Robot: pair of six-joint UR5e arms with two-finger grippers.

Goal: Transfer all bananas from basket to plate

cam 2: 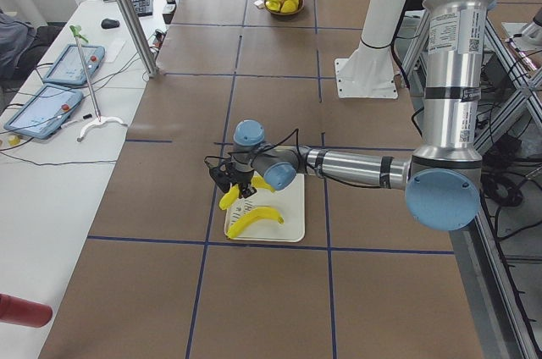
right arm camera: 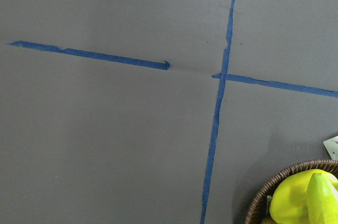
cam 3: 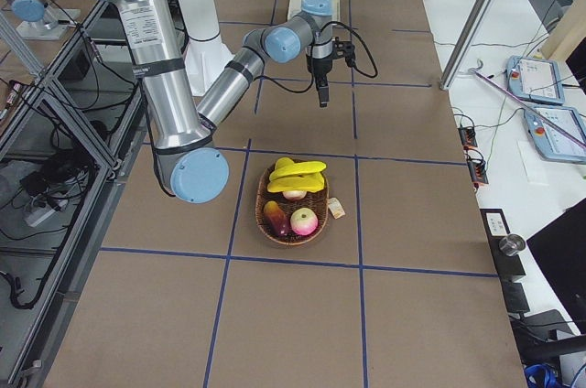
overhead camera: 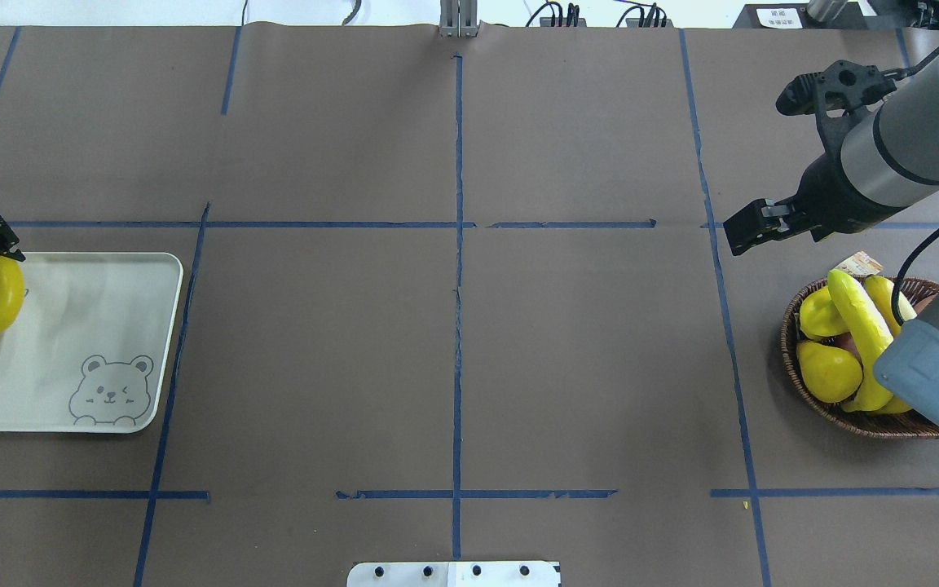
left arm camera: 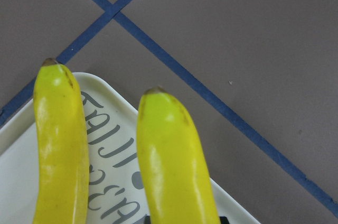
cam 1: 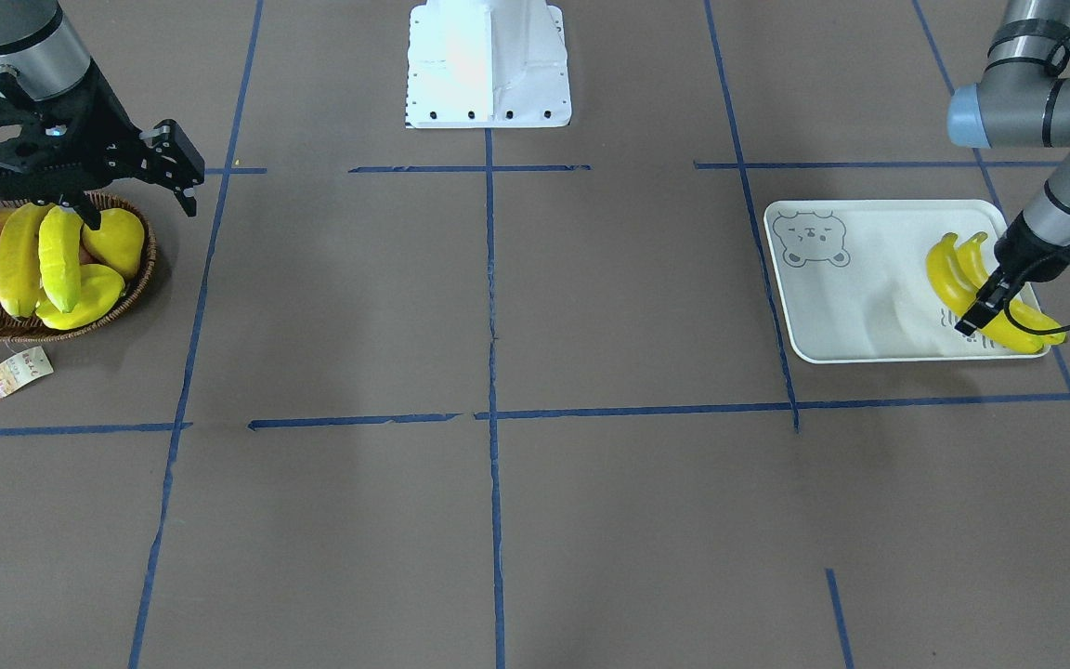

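Brown paper table (cam 1: 591, 511), blue tape grid (cam 1: 491, 279); left tool (cam 1: 981, 307) grips banana (left arm camera: 174, 166), right tool (cam 1: 66, 212) spread, empty.

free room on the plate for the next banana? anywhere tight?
Free: the middle of the plate, bordered by the bear print on one side and the two bananas on the other. Crowded: the bananas' end, where the left gripper hangs over them.

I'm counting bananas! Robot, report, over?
Left hand shut on a curved yellow toy banana at the pale bear-print plate. Right hand open beside the brown wicker basket. Two bananas wait inside. Nothing blocking.
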